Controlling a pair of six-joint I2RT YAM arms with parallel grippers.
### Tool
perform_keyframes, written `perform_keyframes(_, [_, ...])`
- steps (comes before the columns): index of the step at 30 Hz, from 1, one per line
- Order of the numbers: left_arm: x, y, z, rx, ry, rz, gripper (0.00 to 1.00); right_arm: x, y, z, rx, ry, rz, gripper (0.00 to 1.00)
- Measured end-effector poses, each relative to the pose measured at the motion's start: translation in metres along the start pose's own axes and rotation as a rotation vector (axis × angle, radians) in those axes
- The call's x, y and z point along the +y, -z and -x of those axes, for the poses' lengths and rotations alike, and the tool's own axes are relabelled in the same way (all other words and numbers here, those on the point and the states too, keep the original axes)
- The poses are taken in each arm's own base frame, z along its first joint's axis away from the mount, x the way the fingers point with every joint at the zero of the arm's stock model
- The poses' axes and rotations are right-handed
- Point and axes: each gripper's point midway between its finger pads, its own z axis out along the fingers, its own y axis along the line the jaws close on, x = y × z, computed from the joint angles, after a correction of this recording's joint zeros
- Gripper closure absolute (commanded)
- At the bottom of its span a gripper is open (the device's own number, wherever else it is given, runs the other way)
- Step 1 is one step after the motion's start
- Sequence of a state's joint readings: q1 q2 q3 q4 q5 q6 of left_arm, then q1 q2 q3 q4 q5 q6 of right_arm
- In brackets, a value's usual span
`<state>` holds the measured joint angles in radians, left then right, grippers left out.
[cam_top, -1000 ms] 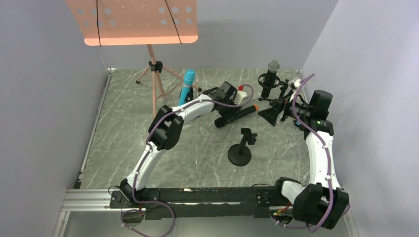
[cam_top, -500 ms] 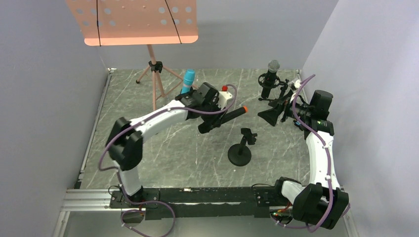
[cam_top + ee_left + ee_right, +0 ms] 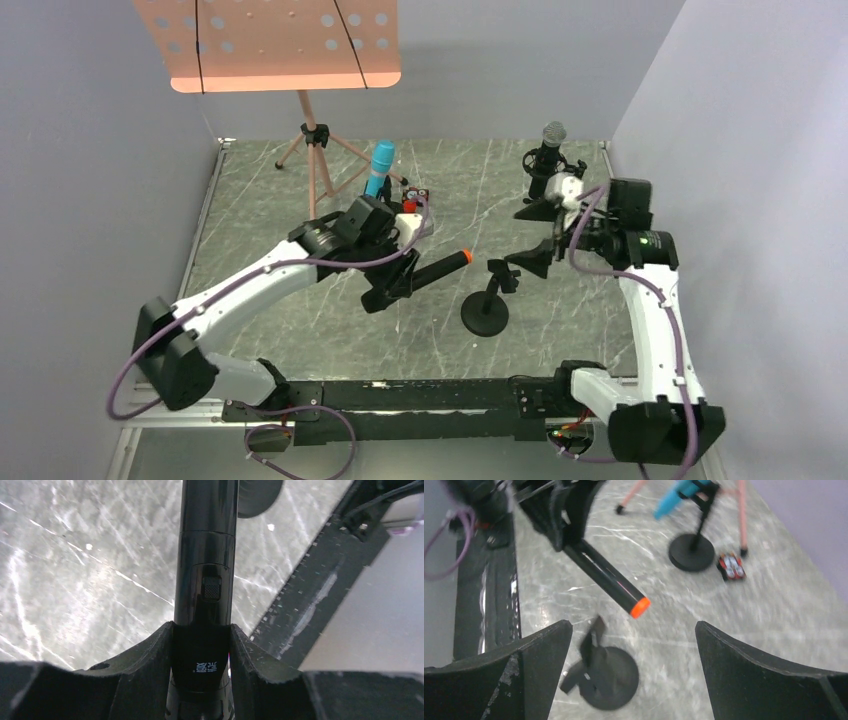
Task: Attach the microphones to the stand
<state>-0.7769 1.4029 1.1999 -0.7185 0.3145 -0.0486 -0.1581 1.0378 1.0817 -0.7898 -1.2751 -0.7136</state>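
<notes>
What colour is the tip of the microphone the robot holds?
Orange, on the black microphone; the right wrist view shows it best.

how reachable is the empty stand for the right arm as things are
Probably yes: the open right gripper hovers near the empty stand with nothing between; the orange-tipped mic is off to one side.

Robot lab cell, plain grey walls [image 3: 90, 200], stone-look table [image 3: 260, 230] (aluminium base rail [image 3: 180, 400])

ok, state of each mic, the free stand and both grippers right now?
orange-tipped mic: held in the air, not mounted.
blue mic: mounted, tilted.
silver-mesh mic: mounted, upright.
middle stand: clip empty.
left gripper: fingers shut on the orange-tipped mic.
right gripper: fingers open, empty, over the middle stand.
</notes>
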Motion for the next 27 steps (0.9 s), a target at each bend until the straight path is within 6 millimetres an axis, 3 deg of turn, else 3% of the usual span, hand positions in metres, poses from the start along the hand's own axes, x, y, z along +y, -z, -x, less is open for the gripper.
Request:
perform_keyframes(3, [-0.015,0.021,-0.008,-0.044,0.031,-0.042,1.0,0.04,-0.027,0.01,0.044,0.206,0.172,0.0])
perform_keyframes(6, [-0.028,0.035,-0.02,-0.072,0.077,-0.089,1.0,0.078,-0.046,0.007,0.067,0.35,0.329,0.0])
perform_keyframes(10, [-0.042,0.04,-0.039,-0.074,0.153,-0.158,1.0,0.115,-0.065,0.004,0.111,0.466,0.497,0.0])
perform_keyframes(14, [-0.057,0.043,-0.052,-0.074,0.222,-0.237,1.0,0.136,-0.089,-0.003,0.162,0.544,0.616,0.0])
perform_keyframes(20, [-0.08,0.05,-0.036,-0.141,0.257,-0.369,1.0,0.159,-0.11,-0.041,0.315,0.6,0.721,0.04])
perform_keyframes(22, [-0.083,0.051,-0.033,-0.151,0.263,-0.391,1.0,0.161,-0.112,-0.049,0.352,0.619,0.726,0.1])
perform_keyframes(27, [-0.087,0.052,-0.029,-0.159,0.278,-0.418,1.0,0.163,-0.117,-0.072,0.444,0.656,0.722,0.47])
